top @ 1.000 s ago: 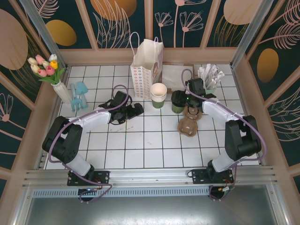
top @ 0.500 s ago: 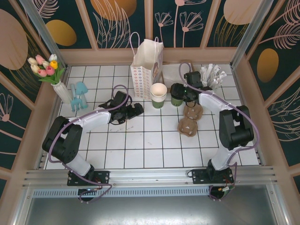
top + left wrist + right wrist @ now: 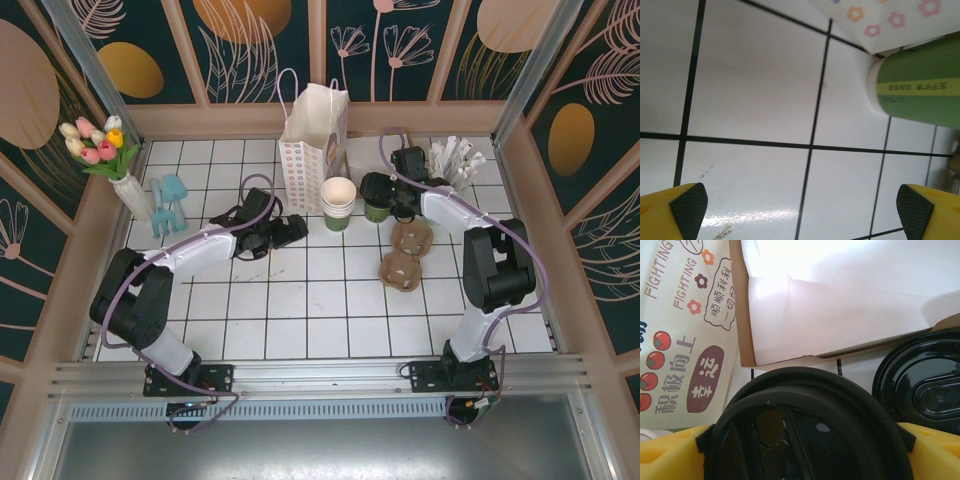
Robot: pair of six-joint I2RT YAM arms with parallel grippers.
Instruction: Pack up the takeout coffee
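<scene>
Takeout coffee [image 3: 376,210] stands on the tiled table [image 3: 300,300], just right of the cup stack [image 3: 338,200] and before the paper bag [image 3: 315,130]. The right gripper [image 3: 384,192] reaches over it, opening to let it go. The left gripper [image 3: 285,232] hangs released over bare tile. Left wrist: its fingers [image 3: 685,205] are spread wide, with free floor ahead. Right wrist: the black lid [image 3: 810,430] sits between both pads, and I cannot tell whether they pinch it. The bag wall and a spare lid [image 3: 920,385] crowd either side.
</scene>
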